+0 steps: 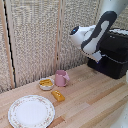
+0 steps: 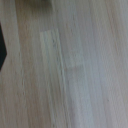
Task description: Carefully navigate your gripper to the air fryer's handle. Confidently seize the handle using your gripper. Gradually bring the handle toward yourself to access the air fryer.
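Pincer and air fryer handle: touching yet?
Cannot tell. In the exterior view the arm covers the air fryer's front, hiding the handle; the wrist view shows only blurred wooden table.

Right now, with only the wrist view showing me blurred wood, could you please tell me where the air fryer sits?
Observer: The air fryer stands on the table at the exterior view's right edge, with the arm in front of it.
Operator: Thank you. Is anything else on the table?
Observer: Yes, a pink mug, a small bowl and a plate sit toward the exterior view's left, apart from the fryer.
Operator: Can you see the handle or the hand's fingers?
Observer: Neither shows clearly; the arm covers part of the fryer's front.
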